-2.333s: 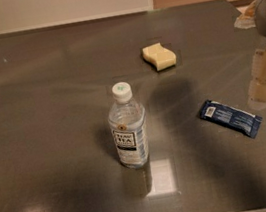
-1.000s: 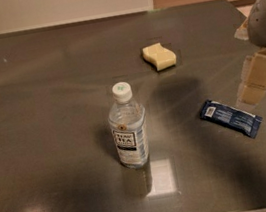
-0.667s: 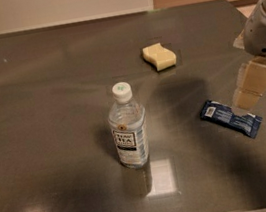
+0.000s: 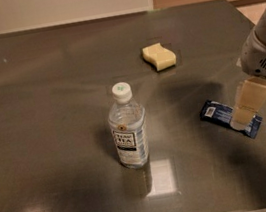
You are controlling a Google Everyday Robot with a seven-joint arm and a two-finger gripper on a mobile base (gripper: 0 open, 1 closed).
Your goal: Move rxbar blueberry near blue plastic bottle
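The gripper (image 4: 241,119), a pale beige blocky piece under a white rounded arm housing, hangs well to the right of the blue plastic bottle (image 4: 128,129), its tip over the right end of the rxbar blueberry (image 4: 217,111); the gripper is fully open. The bar is a flat dark blue wrapper with a white panel, lying apart from the bottle. The bottle is clear, ribbed, white-capped and upright. Behind and right of the bottle lies a pale yellow wavy sponge (image 4: 159,56) on the glossy dark grey table (image 4: 44,92).
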